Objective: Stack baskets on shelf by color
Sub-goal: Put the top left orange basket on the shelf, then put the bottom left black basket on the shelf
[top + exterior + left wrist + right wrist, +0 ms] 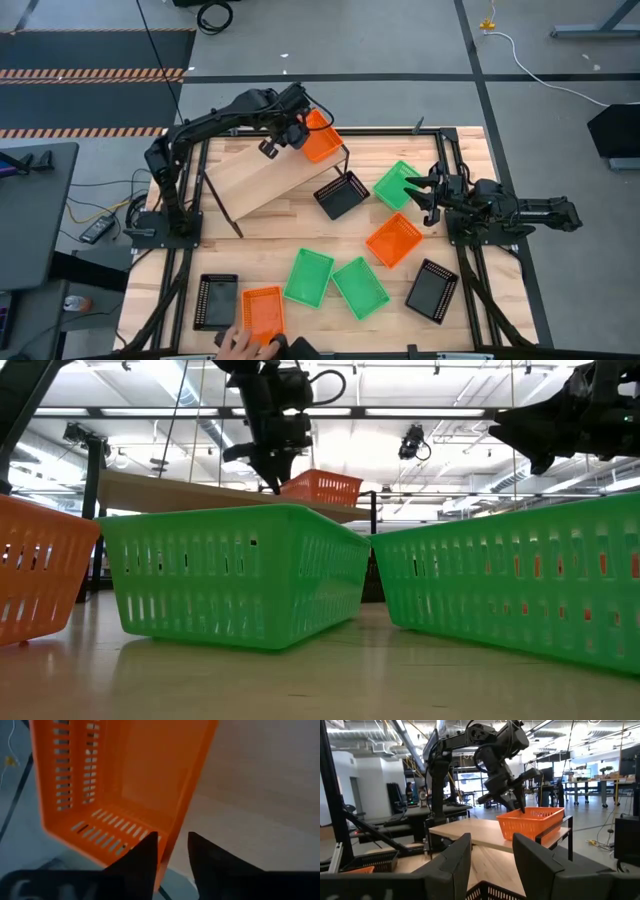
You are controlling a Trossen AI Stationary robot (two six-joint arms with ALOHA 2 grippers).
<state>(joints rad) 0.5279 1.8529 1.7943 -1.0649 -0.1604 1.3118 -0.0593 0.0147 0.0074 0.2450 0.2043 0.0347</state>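
1. Nearest the low camera stand two green baskets (235, 575) and (520, 585) on the table (270, 225); at the table's near edge a person's hand (240, 342) rests by an orange basket (263, 310) beside a black basket (217, 300).
2. Left claw (283, 140): fingers slightly apart, straddling one wall of the orange basket on the shelf (322, 138); whether they pinch it cannot be told. This basket sits at the far right end of the shelf (262, 178).
3. Centre: a black basket lies just right of the shelf.
4. Right claw (418, 190): fingers apart, empty, hovering over the right of the table near a green basket.
5. Risk: the shelved basket seems to overhang the shelf's end; a withdrawing finger catching its wall could tip it off.
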